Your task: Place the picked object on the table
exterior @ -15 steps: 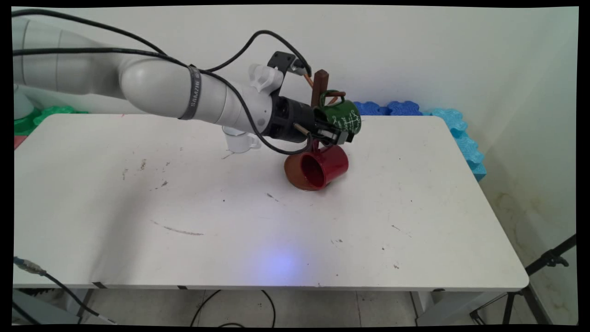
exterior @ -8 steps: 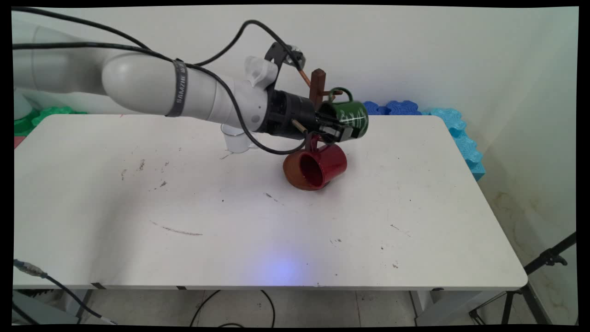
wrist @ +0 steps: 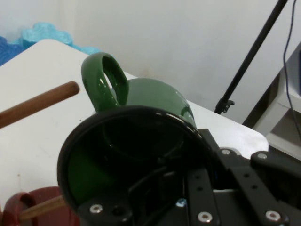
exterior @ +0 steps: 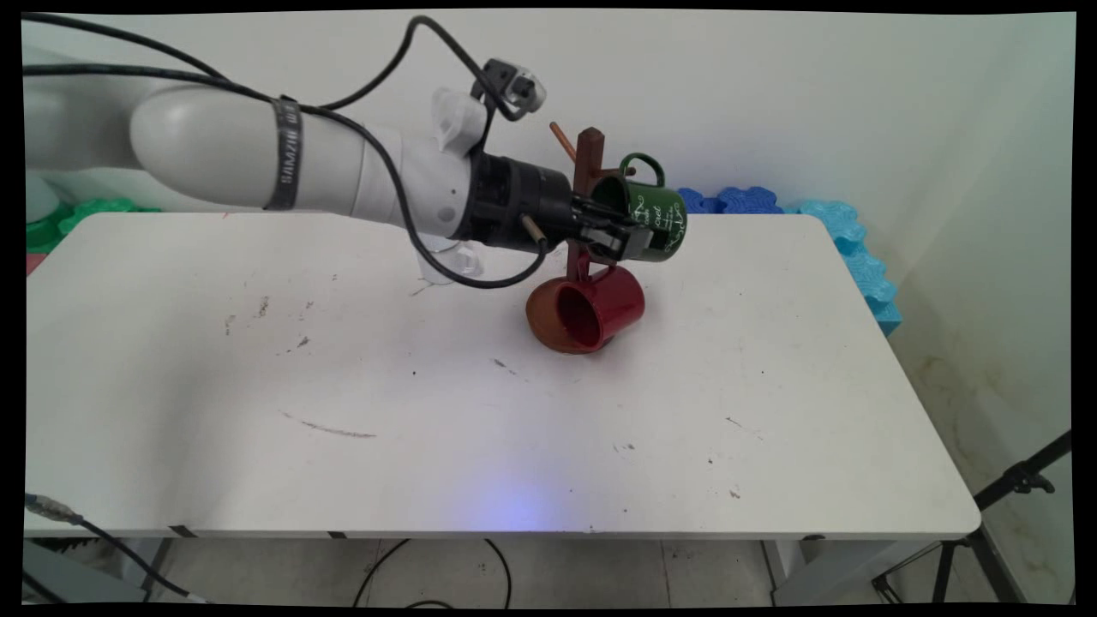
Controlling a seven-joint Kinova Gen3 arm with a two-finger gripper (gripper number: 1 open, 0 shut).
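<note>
A pale wall stood behind the white worktop (exterior: 428, 411). On the worktop rose a brown mug tree (exterior: 589, 180). A red mug (exterior: 591, 310) already hung on a low peg. The tool (exterior: 619, 240) gripped the rim of a green mug (exterior: 656, 218), its handle (wrist: 104, 81) just beside an upper peg (wrist: 40, 102) but not hooked on it. A white mug (exterior: 458, 257) waited behind the arm.

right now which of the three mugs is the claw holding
The green mug, gripped by its rim in the claw beside the wooden rack. The red mug hangs lower on the rack; the white mug sits behind the arm.
</note>
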